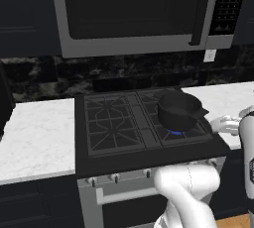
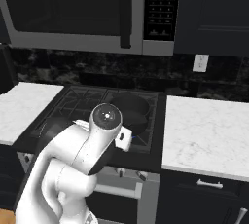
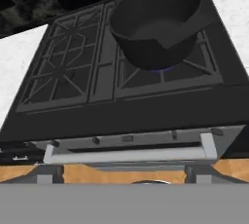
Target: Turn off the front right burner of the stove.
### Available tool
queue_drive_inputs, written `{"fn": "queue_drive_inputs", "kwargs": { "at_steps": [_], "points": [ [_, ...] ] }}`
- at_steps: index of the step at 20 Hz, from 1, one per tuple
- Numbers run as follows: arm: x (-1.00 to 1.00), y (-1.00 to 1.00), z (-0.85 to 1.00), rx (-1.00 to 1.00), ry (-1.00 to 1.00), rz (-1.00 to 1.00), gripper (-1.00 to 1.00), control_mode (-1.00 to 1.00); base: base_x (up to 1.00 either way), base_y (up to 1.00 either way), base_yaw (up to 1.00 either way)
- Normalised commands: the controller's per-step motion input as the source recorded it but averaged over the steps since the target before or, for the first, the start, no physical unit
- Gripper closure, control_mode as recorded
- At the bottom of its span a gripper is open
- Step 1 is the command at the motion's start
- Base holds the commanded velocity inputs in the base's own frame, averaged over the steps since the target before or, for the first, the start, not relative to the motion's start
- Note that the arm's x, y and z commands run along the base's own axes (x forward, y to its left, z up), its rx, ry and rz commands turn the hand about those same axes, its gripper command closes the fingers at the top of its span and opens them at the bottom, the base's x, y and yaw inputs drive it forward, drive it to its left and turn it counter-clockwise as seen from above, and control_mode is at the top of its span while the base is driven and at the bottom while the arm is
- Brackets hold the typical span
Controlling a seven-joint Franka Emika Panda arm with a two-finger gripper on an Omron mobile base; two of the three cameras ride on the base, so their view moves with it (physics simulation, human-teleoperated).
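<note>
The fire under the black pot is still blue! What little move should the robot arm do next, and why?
Probably lower the hand toward the row of small knobs on the stove front, aiming near the right end. A blue flame burns at the front right burner under the black pot, and the hand view looks down from above the knobs, touching none.
</note>
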Motion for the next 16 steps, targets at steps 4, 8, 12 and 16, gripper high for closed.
{"fn": "queue_drive_inputs", "kwargs": {
  "at_steps": [4, 8, 12, 16],
  "points": [
    [-0.71, -0.98, -0.92, 0.00, -0.33, 0.01, -1.00, -1.00, 0.00, 0.00, 0.00],
    [-0.06, -0.68, -0.79, -0.14, -0.35, 0.18, -1.00, -1.00, 0.00, 0.00, 0.00],
    [0.02, -0.34, -0.76, -0.29, -0.46, 0.27, -1.00, -1.00, 0.00, 0.00, 0.00],
    [0.04, -0.01, -0.91, -0.40, -0.37, 0.26, -1.00, -1.00, 0.00, 0.00, 0.00]
  ]
}}
